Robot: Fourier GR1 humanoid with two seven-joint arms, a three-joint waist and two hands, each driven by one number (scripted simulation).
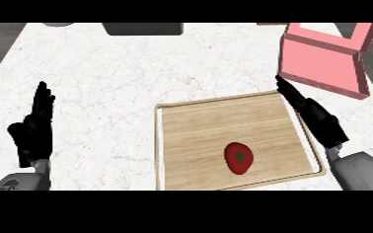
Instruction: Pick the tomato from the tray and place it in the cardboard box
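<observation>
Head view, steeply down onto one white marbled counter (109,79). One wooden tray (211,123) with a pale raised rim, taken here as the landmark, low and right of the counter's middle. One red tomato (239,158) with a green star-shaped stem patch, lying on the tray's board toward its near side, apart from every rim and touched by nothing. One pink box (320,61), open at the top, beyond the tray's far right corner and just apart from it, tilted relative to the tray's edges. Two black hands, each on a grey forearm. Right hand (315,114) along the tray's right rim, fingers straight and released, tips pointing toward the box's near wall, grasping nothing; well apart from the tomato. Left hand (33,128) far to the left of the tray, over bare counter, fingers straight and upward, open and at rest, holding nothing. Beyond the tray, at the counter's far edge, one dark grey block (142,28), cut off by the view's limit, and to its left one small grey rounded thing (58,24), too cropped to identify.
</observation>
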